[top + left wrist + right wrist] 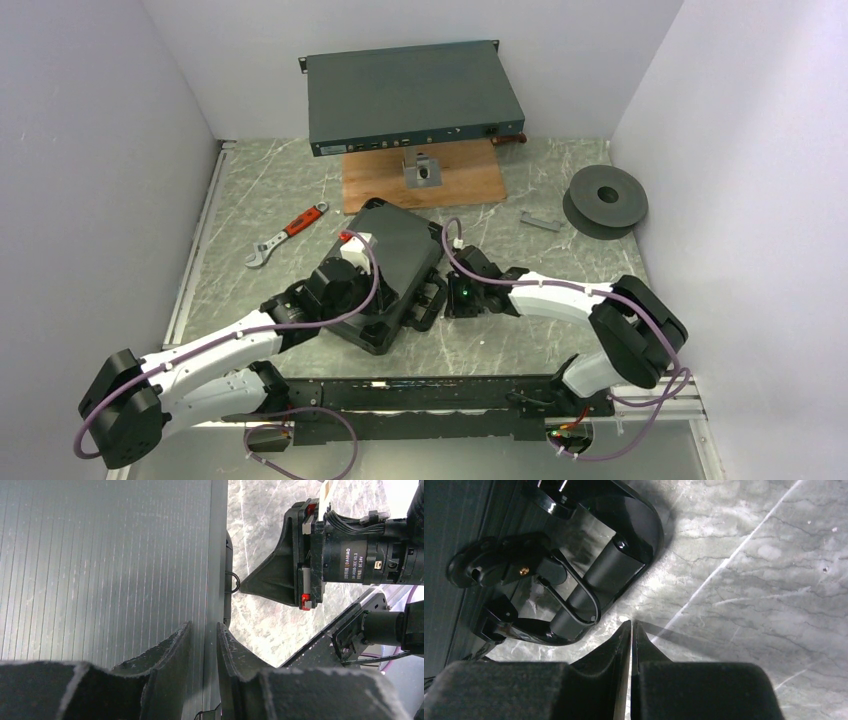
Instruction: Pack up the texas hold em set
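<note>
The black briefcase lies shut on the grey marbled surface, towards the near middle, its ribbed lid up. None of the chips, cards or dice is in sight, so I take them to be inside already. What remains looks like the fastening.

The left hand rests on the lid by its edge. Its fingers are a thin slit apart and grip nothing, so it seems to be pressing the lid down.

The right hand has its fingers pinched fully together, empty, and used as a point. Its tip sits low on the surface just beside the carrying handle and the wire latch loop, on the case's front edge.

Next, I judge, that tip must nudge the loop over its catch while the left hand holds the lid down.
</note>
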Motion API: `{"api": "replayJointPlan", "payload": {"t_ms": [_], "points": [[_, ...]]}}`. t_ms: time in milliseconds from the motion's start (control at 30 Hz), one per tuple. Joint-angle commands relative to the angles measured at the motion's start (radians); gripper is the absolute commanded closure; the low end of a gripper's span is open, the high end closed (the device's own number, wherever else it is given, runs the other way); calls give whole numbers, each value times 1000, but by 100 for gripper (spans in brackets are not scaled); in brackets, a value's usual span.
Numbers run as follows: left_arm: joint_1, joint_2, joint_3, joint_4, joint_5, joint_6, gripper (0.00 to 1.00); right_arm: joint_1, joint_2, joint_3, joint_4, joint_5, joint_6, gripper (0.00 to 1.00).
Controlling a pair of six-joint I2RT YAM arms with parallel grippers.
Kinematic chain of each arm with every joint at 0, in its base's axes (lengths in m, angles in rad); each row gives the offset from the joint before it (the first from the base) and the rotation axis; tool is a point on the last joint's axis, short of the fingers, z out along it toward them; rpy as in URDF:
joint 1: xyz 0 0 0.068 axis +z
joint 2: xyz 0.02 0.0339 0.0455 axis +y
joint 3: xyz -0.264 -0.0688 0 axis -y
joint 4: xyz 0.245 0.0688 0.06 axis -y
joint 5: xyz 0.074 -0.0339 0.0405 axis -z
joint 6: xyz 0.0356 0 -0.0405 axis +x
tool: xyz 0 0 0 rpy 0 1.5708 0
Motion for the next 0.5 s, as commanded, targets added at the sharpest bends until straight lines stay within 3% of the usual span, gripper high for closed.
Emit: {"api": "replayJointPlan", "payload": {"t_ms": [0, 467], "points": [[-13, 33, -69, -226, -4, -1, 68, -1, 13, 47, 61, -11, 15, 93], [-19, 22, -80, -222, -8, -13, 68, -1, 30, 84, 66, -18, 21, 93]]}}
